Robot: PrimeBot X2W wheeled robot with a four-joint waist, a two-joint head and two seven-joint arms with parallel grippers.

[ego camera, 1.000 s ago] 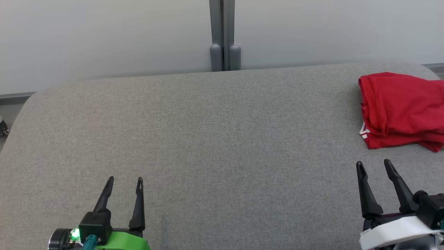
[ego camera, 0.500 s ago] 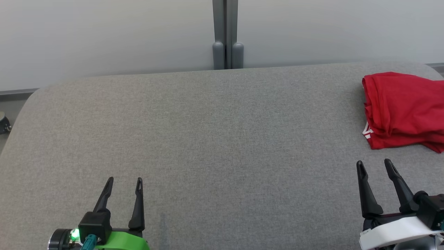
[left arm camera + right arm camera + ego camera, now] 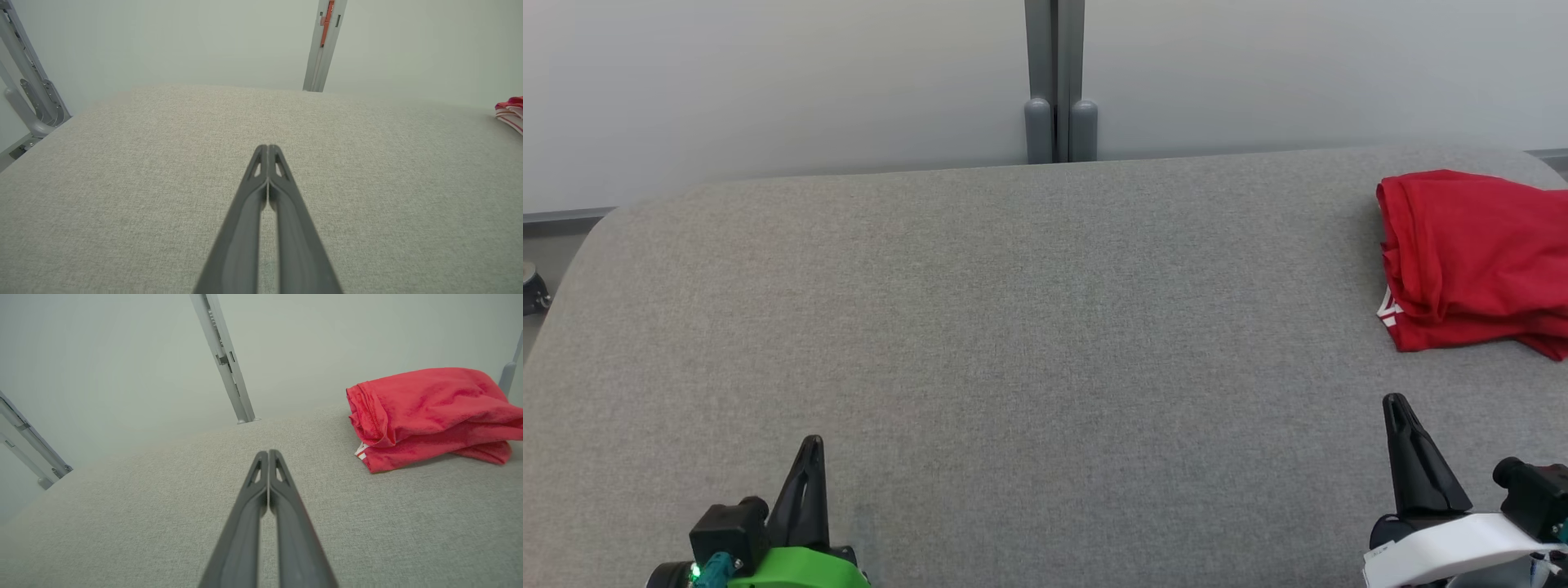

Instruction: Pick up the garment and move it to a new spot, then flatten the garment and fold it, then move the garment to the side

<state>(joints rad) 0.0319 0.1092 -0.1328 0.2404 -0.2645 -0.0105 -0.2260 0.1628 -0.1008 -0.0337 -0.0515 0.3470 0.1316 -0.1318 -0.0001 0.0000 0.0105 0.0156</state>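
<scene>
Looking down from the head cam, I've got the left gripper point(image 3: 810, 445) at the lower left and the right gripper point(image 3: 1396, 402) at the lower right. Both have their fingers pressed together tip to tip with nothing between them, pointing out across the grey padded surface point(image 3: 1013, 286). The red garment point(image 3: 1474, 257) lies in a loosely folded bundle at the far right of that surface, with a bit of white print at its near-left corner. It's ahead of the right gripper, not touching it, and well apart from the left one.
</scene>
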